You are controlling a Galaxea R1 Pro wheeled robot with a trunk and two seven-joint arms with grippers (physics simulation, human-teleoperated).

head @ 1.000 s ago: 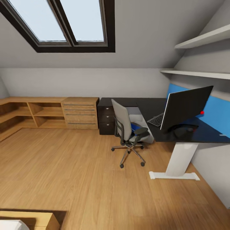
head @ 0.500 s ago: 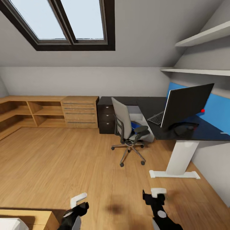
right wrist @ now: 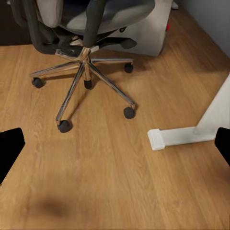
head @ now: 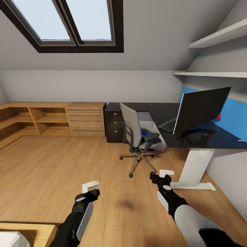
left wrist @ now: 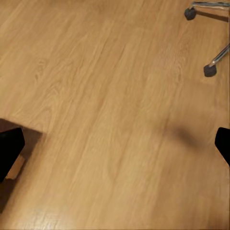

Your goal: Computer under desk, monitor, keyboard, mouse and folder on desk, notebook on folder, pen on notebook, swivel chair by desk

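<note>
- Counter (head: 206, 139) carrying monitor (head: 202, 109) and keyboard (head: 168, 125): ahead and right of both end effectors.
- Swivel chair (head: 137, 135): ahead of right end effector (head: 164, 175); folder (head: 146, 133) on its seat.
- Left end effector (head: 91, 187) and the right one: spread, empty.
- Advice: roll closer squarely before reaching for the folder.

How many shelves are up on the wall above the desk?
2: an upper shelf high on the right wall, and a lower shelf just beneath it, above the monitor. More may lie beyond the picture's edge.
</note>
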